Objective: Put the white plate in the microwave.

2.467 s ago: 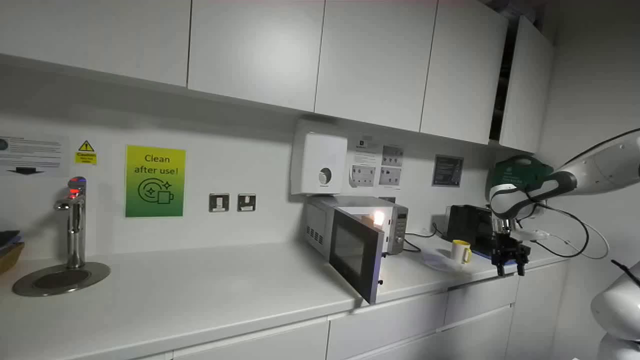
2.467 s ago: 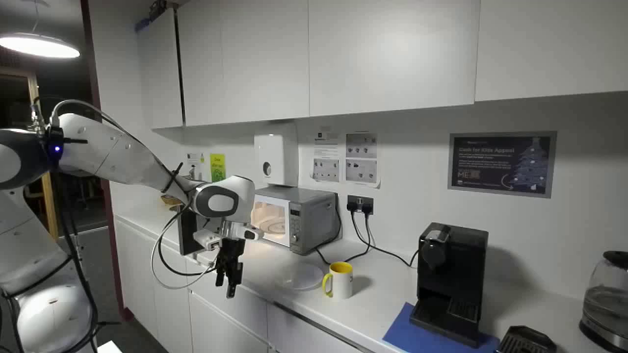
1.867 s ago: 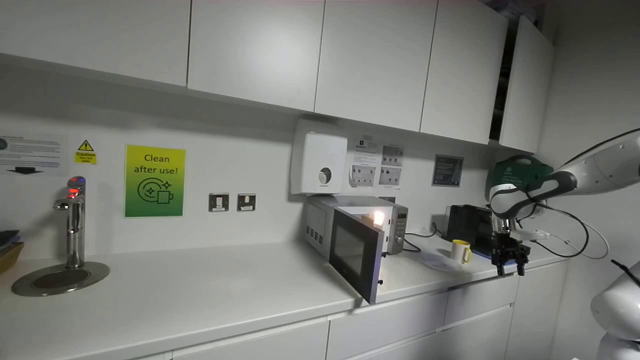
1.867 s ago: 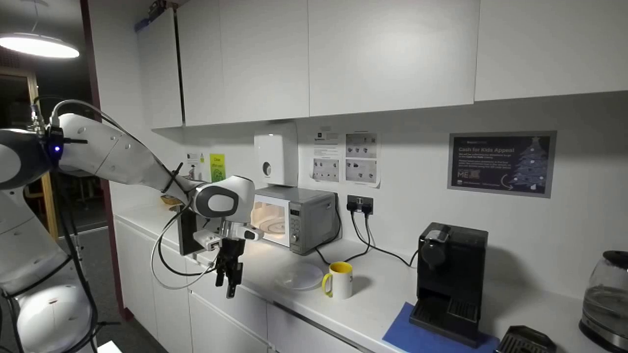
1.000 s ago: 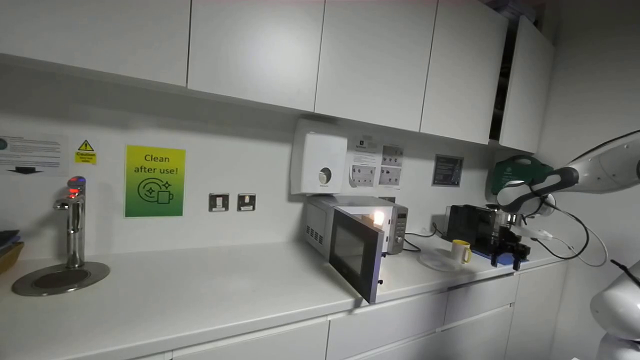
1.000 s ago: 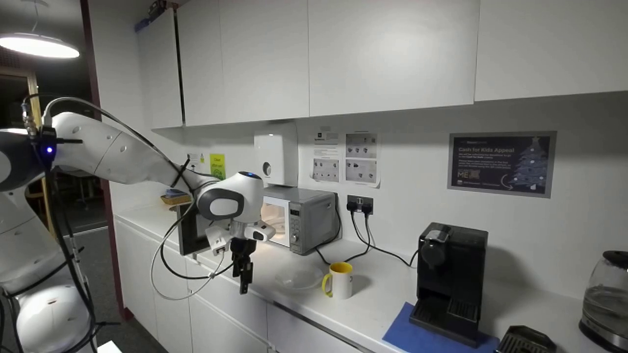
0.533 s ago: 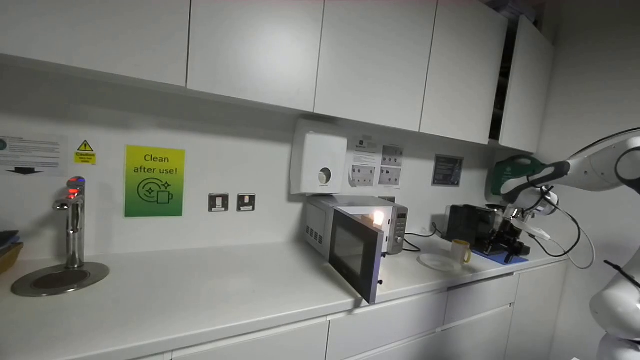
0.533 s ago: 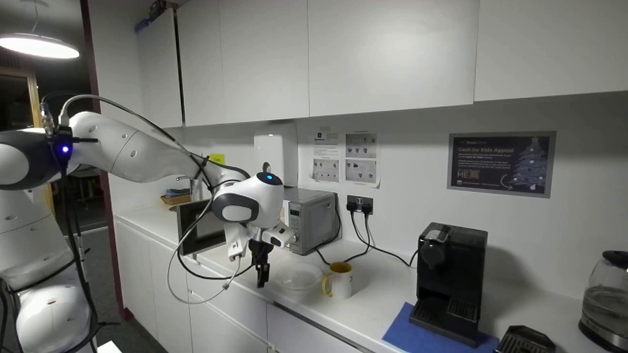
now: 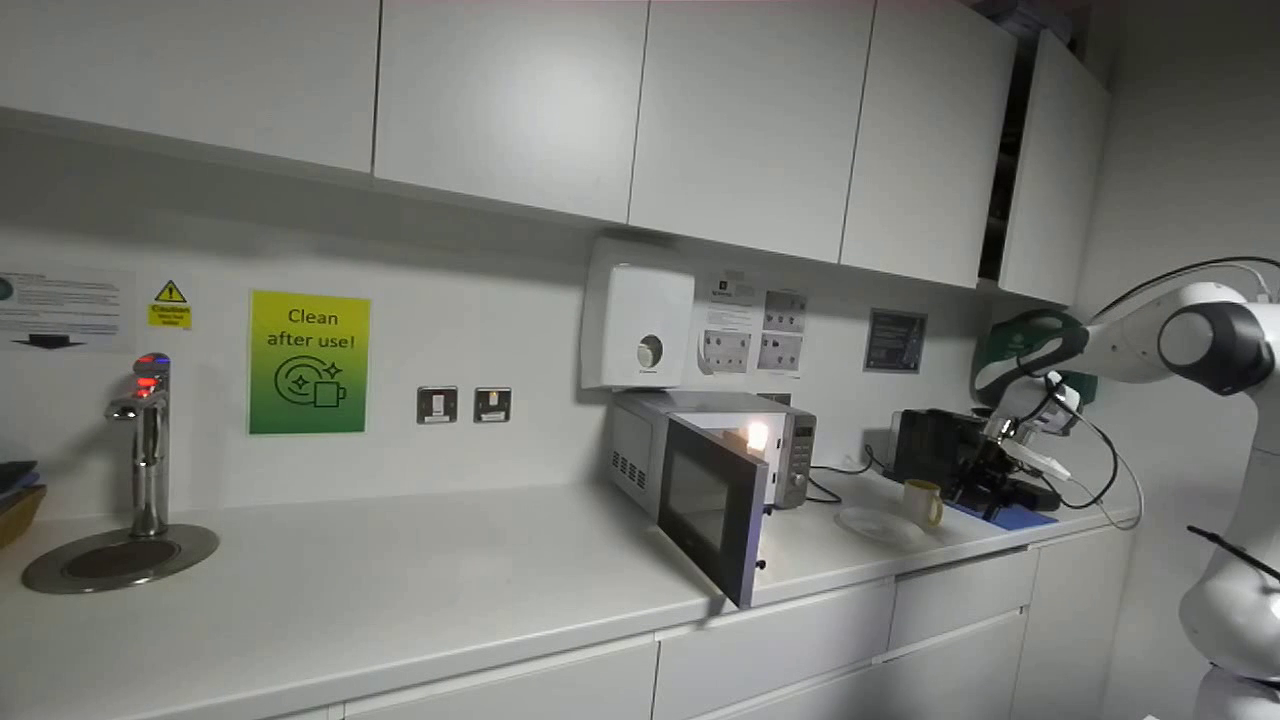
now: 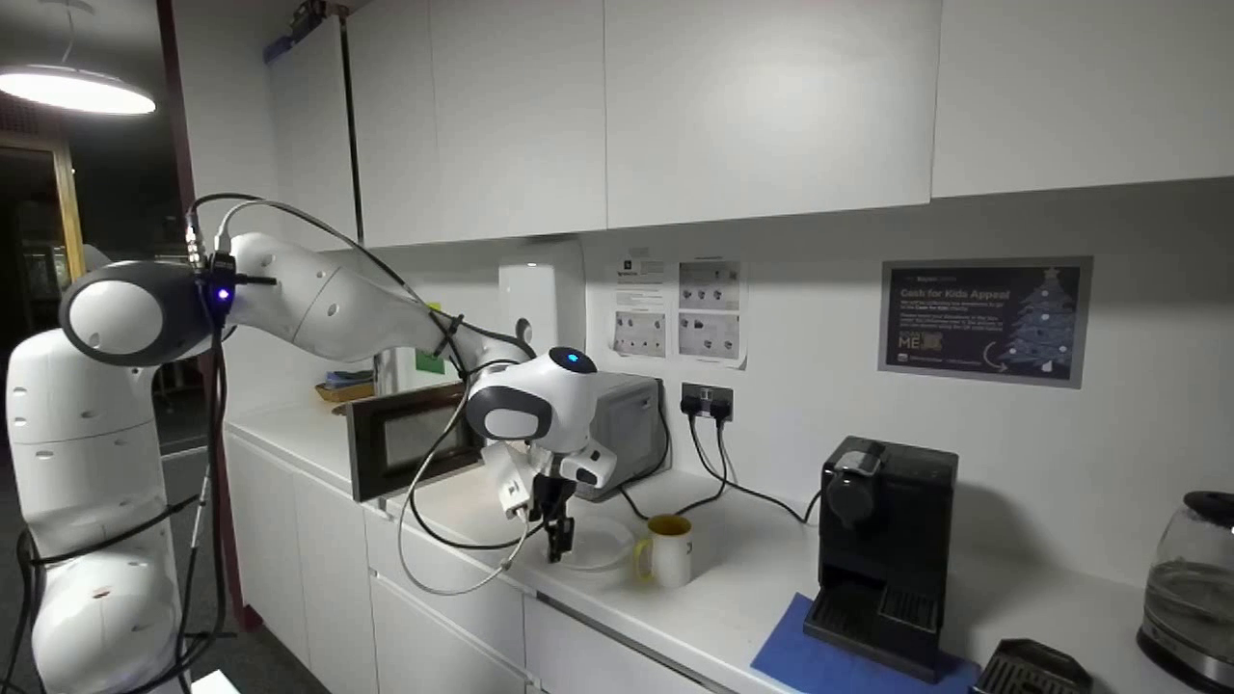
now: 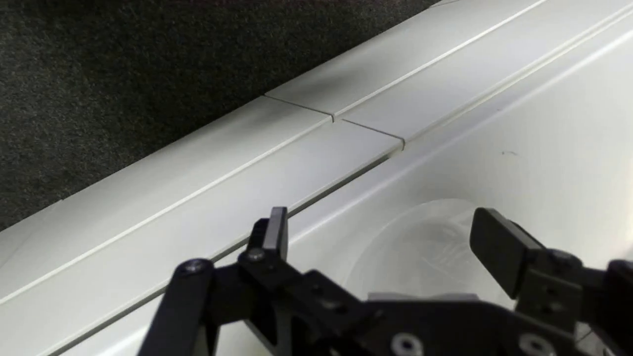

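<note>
Jaws spread wide and empty, my Robotiq gripper hovers near the white plate on the countertop beside the yellow-handled mug, so I judge this the pre-grasp step, and next I should straddle and pinch the plate's rim before making for the microwave.

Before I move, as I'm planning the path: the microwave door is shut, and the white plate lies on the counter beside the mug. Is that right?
No, the microwave door stands open, as both exterior views show. The white plate does lie on the counter beside the mug.
</note>
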`<state>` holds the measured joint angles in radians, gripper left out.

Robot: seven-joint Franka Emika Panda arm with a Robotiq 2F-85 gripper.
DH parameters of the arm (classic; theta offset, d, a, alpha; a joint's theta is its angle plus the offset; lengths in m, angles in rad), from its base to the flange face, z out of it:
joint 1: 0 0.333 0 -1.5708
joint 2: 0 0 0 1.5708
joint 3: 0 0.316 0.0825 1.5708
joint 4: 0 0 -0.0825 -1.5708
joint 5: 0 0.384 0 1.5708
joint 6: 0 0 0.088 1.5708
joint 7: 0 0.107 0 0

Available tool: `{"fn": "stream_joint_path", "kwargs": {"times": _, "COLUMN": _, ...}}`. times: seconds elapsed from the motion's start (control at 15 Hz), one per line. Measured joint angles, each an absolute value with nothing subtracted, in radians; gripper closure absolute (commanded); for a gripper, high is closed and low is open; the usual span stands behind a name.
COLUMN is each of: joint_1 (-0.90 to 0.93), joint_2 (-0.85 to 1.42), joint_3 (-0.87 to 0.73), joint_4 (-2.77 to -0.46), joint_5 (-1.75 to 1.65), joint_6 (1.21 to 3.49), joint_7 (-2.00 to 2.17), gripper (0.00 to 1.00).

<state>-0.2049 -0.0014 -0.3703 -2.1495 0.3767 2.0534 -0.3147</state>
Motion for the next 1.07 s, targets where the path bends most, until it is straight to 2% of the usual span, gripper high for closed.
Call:
{"fn": "stream_joint_path", "kwargs": {"times": 0.6, "joint_1": -0.214, "joint_2": 0.021, "joint_3": -0.353, "joint_4": -2.138, "joint_5": 0.346, "joint_6": 2.072, "joint_7": -0.302, "gripper": 0.00}}
{"fn": "stream_joint_path", "kwargs": {"times": 1.07, "joint_1": -0.227, "joint_2": 0.047, "joint_3": -0.345, "joint_4": -2.178, "joint_5": 0.468, "joint_6": 2.309, "joint_7": -0.287, "gripper": 0.00}}
